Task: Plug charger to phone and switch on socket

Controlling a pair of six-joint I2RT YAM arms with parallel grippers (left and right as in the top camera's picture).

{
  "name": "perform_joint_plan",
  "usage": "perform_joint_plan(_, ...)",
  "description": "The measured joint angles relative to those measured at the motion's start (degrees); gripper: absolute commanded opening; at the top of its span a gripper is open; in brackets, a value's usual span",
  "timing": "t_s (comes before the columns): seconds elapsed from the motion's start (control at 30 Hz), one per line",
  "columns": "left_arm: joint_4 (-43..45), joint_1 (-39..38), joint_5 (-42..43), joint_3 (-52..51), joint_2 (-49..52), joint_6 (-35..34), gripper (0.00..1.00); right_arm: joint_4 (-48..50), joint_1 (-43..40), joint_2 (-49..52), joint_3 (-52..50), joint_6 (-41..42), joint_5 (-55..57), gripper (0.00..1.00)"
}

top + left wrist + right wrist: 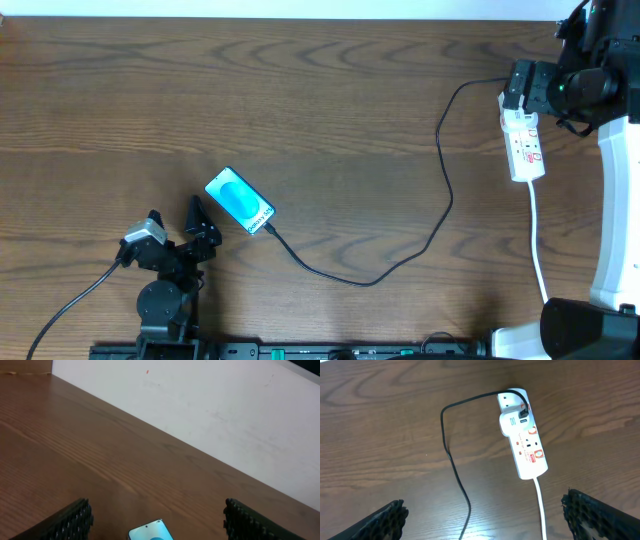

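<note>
The phone (240, 201) lies flat on the wooden table, light blue screen up; its top edge shows in the left wrist view (150, 531). The black charger cable (440, 205) runs from the phone's lower right end in a loop to the white socket (525, 148). Its tip touches the phone's end; I cannot tell if it is inserted. My left gripper (175, 216) is open just left of the phone, its fingers (157, 521) wide apart. My right gripper (522, 88) is open and empty over the socket's far end. The right wrist view shows its fingers (482, 520), the socket (524, 435) and the cable (452, 455).
The socket's white lead (537, 240) runs toward the front edge at the right, also visible in the right wrist view (540, 505). A white wall (210, 405) borders the table's far edge. The right arm's white base (615, 200) stands at the right edge.
</note>
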Motion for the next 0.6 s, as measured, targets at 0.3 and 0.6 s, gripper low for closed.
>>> perform_joint_plan(0.3,-0.15,0.0,0.0,0.11,4.72,4.5,0.83,0.0,0.0,0.0,0.0,0.0,0.0,0.99)
perform_joint_plan(0.6,2.25,0.0,-0.09,-0.13,16.06,7.69,0.83,0.0,0.0,0.0,0.0,0.0,0.13,0.99)
